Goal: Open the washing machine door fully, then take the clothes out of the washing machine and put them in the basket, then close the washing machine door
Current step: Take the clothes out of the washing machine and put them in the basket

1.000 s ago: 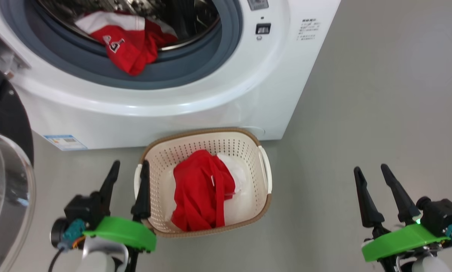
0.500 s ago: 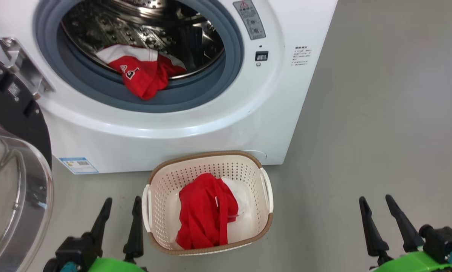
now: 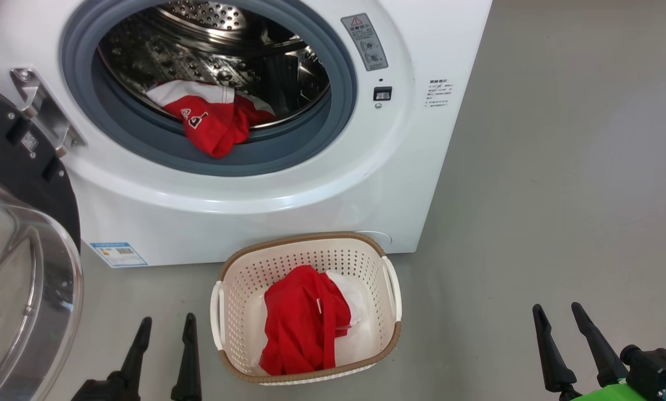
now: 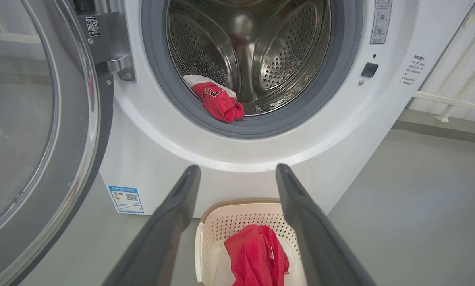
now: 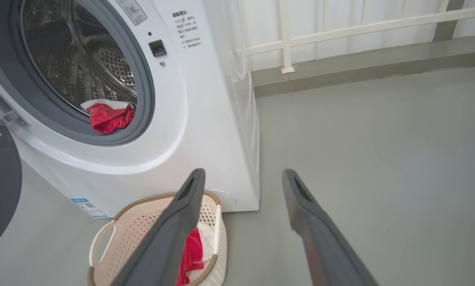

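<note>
The white washing machine (image 3: pixel 288 184) stands open, its door (image 3: pixel 21 267) swung out to the left. A red and white garment (image 3: pixel 213 120) lies at the drum's front lip, over the grey seal. It also shows in the left wrist view (image 4: pixel 219 103) and the right wrist view (image 5: pixel 110 117). On the floor in front sits the cream basket (image 3: pixel 386 334) with red clothes (image 3: pixel 299 323) and a white piece inside. My left gripper (image 3: pixel 166 328) is open, left of the basket. My right gripper (image 3: pixel 558 314) is open, far to the right. Both are empty.
Grey floor (image 3: pixel 561 167) spreads wide to the machine's right. A white railing (image 5: pixel 340 28) and a low ledge run along the wall behind. A blue label (image 3: pixel 118 254) is stuck low on the machine's front.
The head camera has tilted up, so the drum shows more fully and the basket and both grippers sit lower in the picture. Both grippers stay open.
</note>
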You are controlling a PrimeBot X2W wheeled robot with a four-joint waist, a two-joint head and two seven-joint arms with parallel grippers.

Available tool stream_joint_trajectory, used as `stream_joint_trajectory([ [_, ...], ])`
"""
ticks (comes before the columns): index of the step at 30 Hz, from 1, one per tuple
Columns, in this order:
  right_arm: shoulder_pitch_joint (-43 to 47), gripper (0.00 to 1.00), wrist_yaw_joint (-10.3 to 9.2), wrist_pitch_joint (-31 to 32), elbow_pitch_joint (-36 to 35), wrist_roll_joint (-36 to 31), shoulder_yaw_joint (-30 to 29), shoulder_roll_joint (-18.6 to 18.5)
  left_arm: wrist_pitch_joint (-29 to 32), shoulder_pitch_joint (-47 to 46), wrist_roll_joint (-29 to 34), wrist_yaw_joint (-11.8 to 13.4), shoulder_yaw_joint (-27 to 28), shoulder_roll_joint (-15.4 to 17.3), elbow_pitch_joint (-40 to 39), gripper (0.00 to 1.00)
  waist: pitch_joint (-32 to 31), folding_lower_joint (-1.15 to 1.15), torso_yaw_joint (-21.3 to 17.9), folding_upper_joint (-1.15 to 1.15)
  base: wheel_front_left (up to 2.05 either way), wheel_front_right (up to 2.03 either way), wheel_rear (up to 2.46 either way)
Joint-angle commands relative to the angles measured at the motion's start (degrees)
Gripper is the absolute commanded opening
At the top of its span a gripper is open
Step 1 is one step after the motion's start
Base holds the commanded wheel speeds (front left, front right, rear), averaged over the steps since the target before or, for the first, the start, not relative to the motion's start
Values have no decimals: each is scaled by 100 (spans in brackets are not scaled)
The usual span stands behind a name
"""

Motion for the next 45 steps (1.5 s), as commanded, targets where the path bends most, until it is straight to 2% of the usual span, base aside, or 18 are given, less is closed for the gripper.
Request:
stream_joint_trajectory([
  [1, 17, 100, 42, -37, -145, -111, 79, -62, -29, 14, -7, 38, 205, 63, -164, 100, 3, 0, 8, 0, 0, 0, 0],
  [20, -65, 100, 42, -37, -165, -124, 80, -62, -29, -49, -45, 110, 146, 63, -237, 100, 60, 0, 34, 0, 0, 0, 0],
  [27, -137, 100, 42, -37, -193, -118, 68, -45, -29, -311, -4, 105, -66, 63, -127, 100, 218, 0, 131, 0, 0, 0, 0],
  [35, -510, 100, 42, -37, -267, -67, 99, -80, -29, -1526, 209, 224, -418, 63, 299, 100, 837, 0, 197, 0, 0, 0, 0],
  [45, -1114, 100, 42, -37, -316, 37, 285, -129, -29, -3301, 390, 442, -728, 63, 929, 100, 1818, 0, 40, 0, 0, 0, 0],
])
